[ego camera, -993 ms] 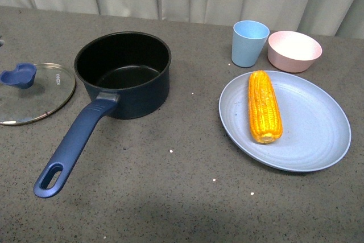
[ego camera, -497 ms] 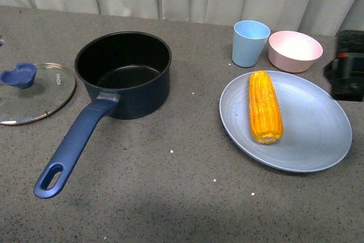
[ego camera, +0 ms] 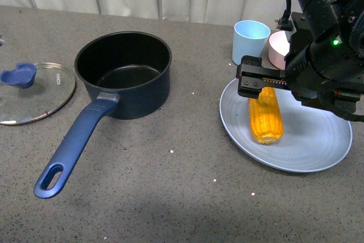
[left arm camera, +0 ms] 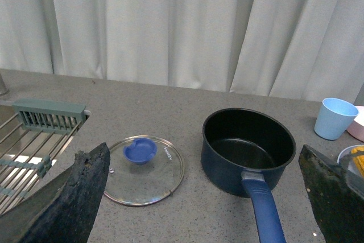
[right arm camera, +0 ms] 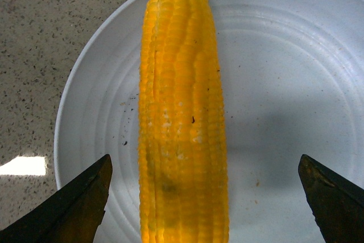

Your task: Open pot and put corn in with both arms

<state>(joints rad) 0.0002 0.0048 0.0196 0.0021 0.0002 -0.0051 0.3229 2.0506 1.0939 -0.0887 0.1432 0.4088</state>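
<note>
Yellow corn [ego camera: 266,119] lies on your blue plate [ego camera: 318,140], right of the uncovered pot [ego camera: 123,72]. Your right end effector [ego camera: 257,82] hangs over the cob's far end, spread wide and holding nothing. Your left end effector [left arm camera: 202,203] gapes wide and empty, facing the pot and the glass lid [ego camera: 40,92] beside it on the tabletop [ego camera: 170,197].

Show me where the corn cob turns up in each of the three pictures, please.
Front view: the corn lies on the plate at right, its far end under the right gripper.
Left wrist view: only a yellow sliver at the frame's edge, past the pot.
Right wrist view: it fills the middle.
Shared landmark: the plate under it.
</note>
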